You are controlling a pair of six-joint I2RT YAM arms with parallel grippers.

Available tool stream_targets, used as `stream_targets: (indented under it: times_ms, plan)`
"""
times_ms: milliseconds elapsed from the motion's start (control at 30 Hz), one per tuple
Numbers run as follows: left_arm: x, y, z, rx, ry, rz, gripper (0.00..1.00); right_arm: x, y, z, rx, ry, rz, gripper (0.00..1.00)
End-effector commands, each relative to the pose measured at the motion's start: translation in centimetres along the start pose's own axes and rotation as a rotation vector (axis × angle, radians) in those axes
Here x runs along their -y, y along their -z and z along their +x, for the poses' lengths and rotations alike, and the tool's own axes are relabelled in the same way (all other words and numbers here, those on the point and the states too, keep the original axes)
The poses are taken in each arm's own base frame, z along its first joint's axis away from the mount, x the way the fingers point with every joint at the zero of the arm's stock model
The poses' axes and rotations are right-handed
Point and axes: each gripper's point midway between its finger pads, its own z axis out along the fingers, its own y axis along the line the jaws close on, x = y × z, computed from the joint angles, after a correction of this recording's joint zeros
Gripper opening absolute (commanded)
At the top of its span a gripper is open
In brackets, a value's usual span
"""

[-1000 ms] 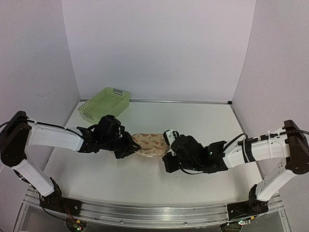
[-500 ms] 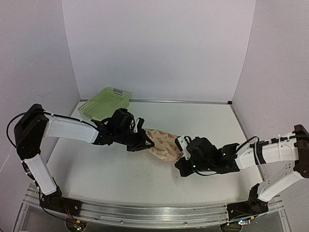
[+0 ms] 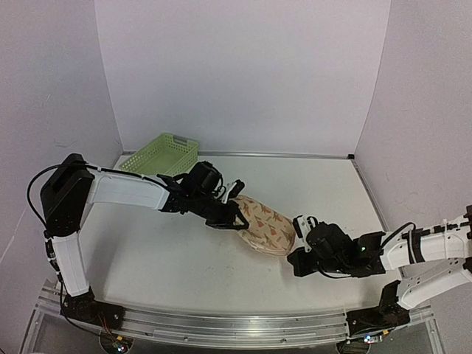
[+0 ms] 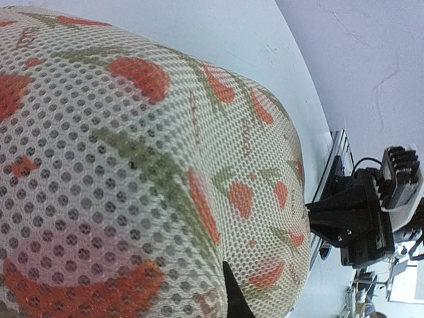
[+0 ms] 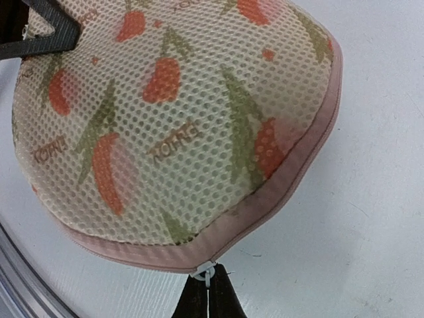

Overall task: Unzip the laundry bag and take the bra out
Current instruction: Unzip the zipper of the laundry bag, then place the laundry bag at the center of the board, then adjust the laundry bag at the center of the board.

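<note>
One laundry bag (image 3: 267,226), one light green basket (image 3: 158,156), two arms, and that's the whole field on the white table (image 3: 324,184). The bag sits mid-table, angled between the two grippers and well apart from the basket, which is back in the far left corner with its lattice sides and empty floor on show. The left gripper (image 3: 234,214) is on the bag's far-left end and the right gripper (image 3: 297,237) is at its near-right edge. From overhead that's all we get, with no zip detail at all. The right wrist camera changes that: pink binding runs round the edge, the zip along it is closed as far as it can be seen, and a small white zip pull (image 5: 204,270) is nipped tight between the two dark fingertips (image 5: 215,301), jaws pressed together on it. Up in that view's top corner, one left finger (image 5: 63,28) lies over the top of the mesh. The left wrist camera is almost filled with orange-red and green motifs on netting, with a dark fingertip (image 4: 230,298) poking up from below, so that jaw pair is pinched on the fabric. It also catches the right gripper (image 4: 354,222) beyond the bag. Whatever is inside, the mesh hides it in every view.
</note>
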Motion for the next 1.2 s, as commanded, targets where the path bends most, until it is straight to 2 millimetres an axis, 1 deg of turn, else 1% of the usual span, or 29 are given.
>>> stream_targets:
  times_ms: [0,67,133,267,333,433,533,633,700,733,867,933,1067,1133,1167]
  plan:
    - [1.3,1.3,-1.6,0.012,-0.172,0.037,0.0,3.1,0.5,1.6,-0.028,-0.035,0.109,0.0]
    - [1.5,1.2,-1.3,-0.003,-0.198,0.055,0.0,2.6,0.5,1.6,-0.037,-0.027,0.08,0.0]
    - [1.2,1.0,-1.1,-0.01,-0.212,0.052,0.0,1.8,0.6,1.4,-0.036,-0.025,0.043,0.0]
    - [-0.9,0.9,-2.2,0.002,-0.183,0.003,0.0,0.3,0.7,1.3,-0.041,-0.039,-0.036,0.0]
    - [-1.7,1.1,-2.8,0.012,-0.159,-0.009,0.02,-0.4,0.5,1.2,-0.041,-0.053,-0.052,0.0]
    - [-2.6,1.5,-3.4,0.027,-0.128,-0.035,0.13,-1.1,0.1,1.0,-0.039,-0.074,-0.055,0.0]
    - [-3.0,2.1,-3.5,0.031,-0.108,-0.06,0.29,-1.8,-0.7,0.5,-0.041,-0.098,-0.054,0.0]
    - [-3.1,3.3,-3.4,0.045,-0.093,-0.082,0.48,-2.3,-1.6,-0.1,-0.037,-0.122,-0.039,0.0]
    - [-3.1,4.2,-3.4,0.062,-0.079,-0.099,0.57,-2.9,-2.2,-0.6,-0.033,-0.134,-0.038,0.0]
    - [-3.2,4.7,-3.3,0.067,-0.069,-0.109,0.6,-3.2,-2.5,-0.9,-0.03,-0.141,-0.04,0.0]
    - [-3.4,6.8,-2.4,0.086,-0.014,-0.138,0.69,-5.2,-3.6,-2.3,-0.039,-0.152,-0.066,0.0]
    - [-2.8,7.9,-1.7,0.094,0.026,-0.123,0.72,-6.1,-4.0,-2.8,-0.045,-0.158,-0.08,0.0]
    - [-2.6,8.8,0.1,0.086,0.143,-0.101,0.75,-8.8,-4.8,-4.5,-0.029,-0.161,-0.146,0.0]
    - [-2.7,9.1,1.0,0.084,0.198,-0.088,0.76,-10.0,-5.2,-5.1,-0.028,-0.155,-0.173,0.0]
    - [-2.9,9.1,1.8,0.084,0.244,-0.077,0.76,-10.9,-5.6,-5.4,-0.032,-0.15,-0.191,0.0]
